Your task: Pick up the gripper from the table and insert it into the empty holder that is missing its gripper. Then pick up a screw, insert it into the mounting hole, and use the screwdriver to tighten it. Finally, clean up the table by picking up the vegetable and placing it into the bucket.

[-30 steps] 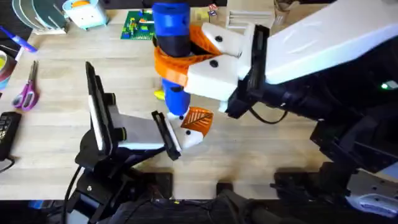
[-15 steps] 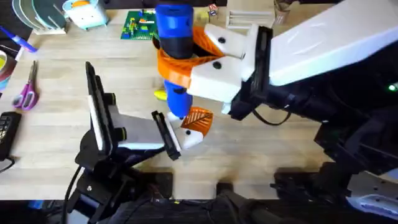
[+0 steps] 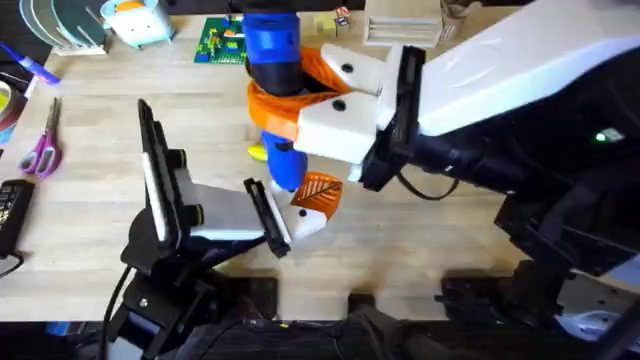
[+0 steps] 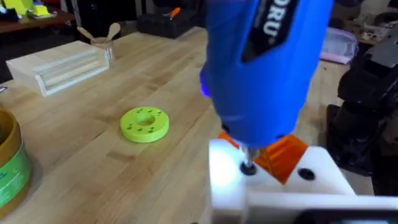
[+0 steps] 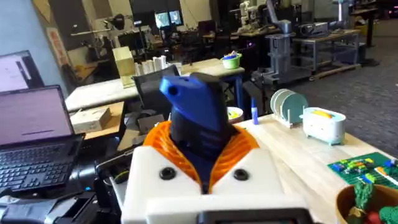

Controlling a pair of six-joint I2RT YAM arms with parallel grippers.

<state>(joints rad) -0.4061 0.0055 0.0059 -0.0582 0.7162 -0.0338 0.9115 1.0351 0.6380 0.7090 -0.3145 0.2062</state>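
Note:
My right gripper (image 3: 300, 100) is shut on the blue screwdriver (image 3: 272, 55), which stands upright between its orange pads (image 5: 163, 146). The screwdriver's metal tip (image 4: 248, 165) presses down on the white holder (image 4: 233, 183) of my left arm. The orange ribbed gripper (image 3: 319, 192) sits in that holder (image 3: 308, 222). My left gripper (image 3: 262, 215) is open, its black links spread wide. The yellow vegetable (image 3: 257, 152) peeks out behind the screwdriver. The bucket (image 4: 9, 163) stands with its tan rim up and holds green and red toy pieces (image 5: 365, 198).
A lime-green disc (image 4: 144, 123) lies beyond the holder and a pale wooden box (image 4: 62, 66) stands behind it. Scissors (image 3: 43, 145), a dish rack (image 3: 62, 22) and a green board (image 3: 222, 40) lie along the left and back. My right arm (image 3: 520, 70) spans the table's right half.
The right gripper and the screwdriver swayed slightly right, then back left. The tip stayed on the holder and the left arm did not move.

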